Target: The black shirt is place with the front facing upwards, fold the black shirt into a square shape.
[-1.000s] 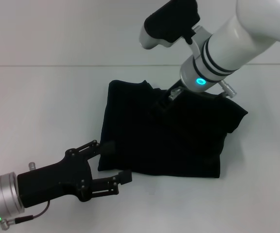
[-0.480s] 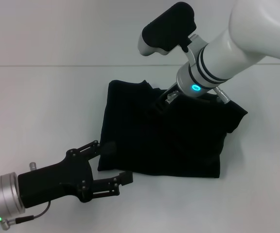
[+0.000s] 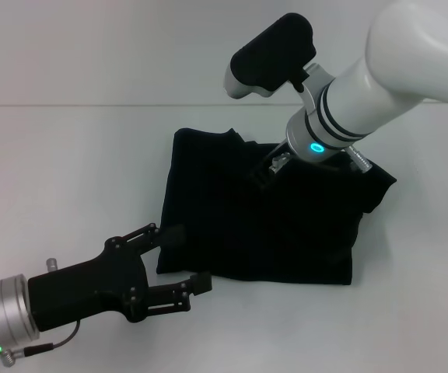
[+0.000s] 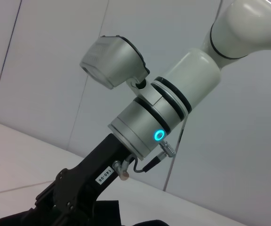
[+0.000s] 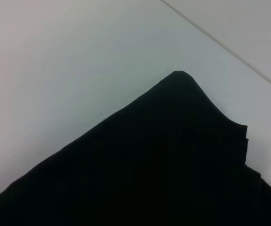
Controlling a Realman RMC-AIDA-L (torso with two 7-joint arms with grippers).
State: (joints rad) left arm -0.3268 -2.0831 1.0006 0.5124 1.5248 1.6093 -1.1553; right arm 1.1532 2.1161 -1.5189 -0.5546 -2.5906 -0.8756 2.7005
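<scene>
- The right arm, a thick white tube with black rings and a glowing teal ring light, reaches down from the upper right of the head view; its black right gripper [image 3: 259, 172] is over the far middle of the cloth.
- Whether the right gripper's fingers are parted or closed cannot be told, because black fingers merge with black cloth (the left wrist view cuts them off at the frame edge too).
- The left arm enters low from the near left, with a silver wrist cuff and a green light; its black skeletal left gripper [image 3: 179, 259] lies almost level, pointing at the cloth's near left corner.
- The left gripper's jaws stand apart, the upper fingertip [image 3: 171, 234] at the cloth's left edge and the lower one just off its near edge, holding nothing.
- The black shirt [image 3: 263, 221], soft matt cotton, lies folded into a rough, slightly skewed rectangle in the middle of the smooth white table [image 3: 68, 171], with a sleeve-like flap jutting at the right.
- In the right wrist view the folded cloth [image 5: 163, 160] shows stacked layers at one rounded corner.
- No print or label is visible.
</scene>
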